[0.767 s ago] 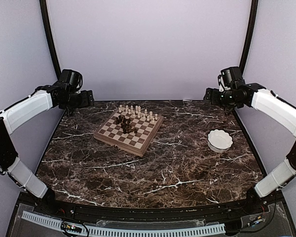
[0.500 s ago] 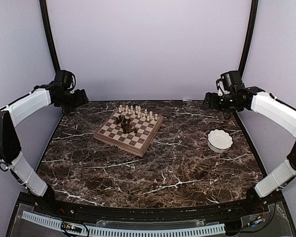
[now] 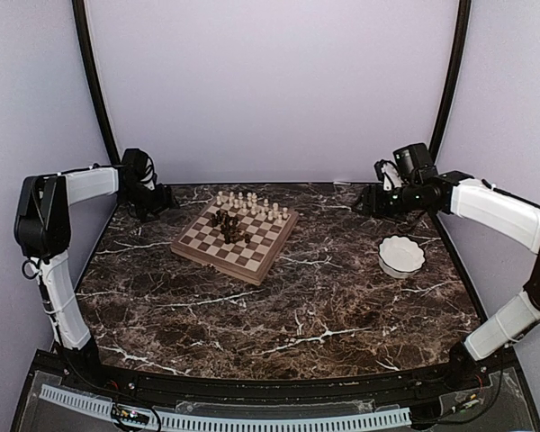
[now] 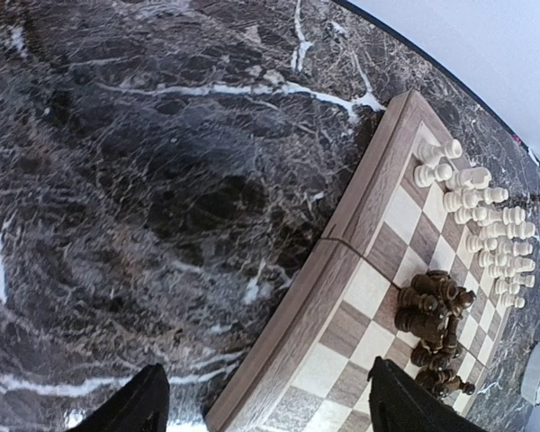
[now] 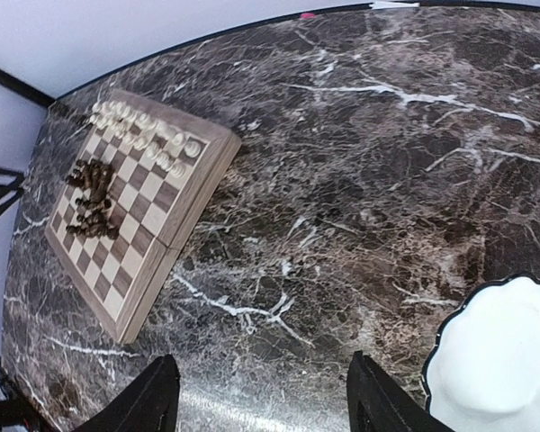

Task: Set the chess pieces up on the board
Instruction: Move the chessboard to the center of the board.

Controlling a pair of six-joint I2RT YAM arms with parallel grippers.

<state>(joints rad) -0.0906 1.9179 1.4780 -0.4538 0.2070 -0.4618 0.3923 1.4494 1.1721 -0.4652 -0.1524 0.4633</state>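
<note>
Lying askew | board [image 3: 234,238], one corner pointing nearward | left claw [image 4: 265,414], right claw [image 5: 265,400] spread wide, empty

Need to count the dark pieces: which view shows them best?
Left wrist: the dark pieces are nearest and largest, clustered on the board. Right wrist shows them small and distant; top view, only a tiny dark clump.

Checkered wooden board [image 3: 235,237] set askew, cream pieces [image 3: 248,203] far rows, dark pieces [image 3: 227,222] clustered centrally
</note>
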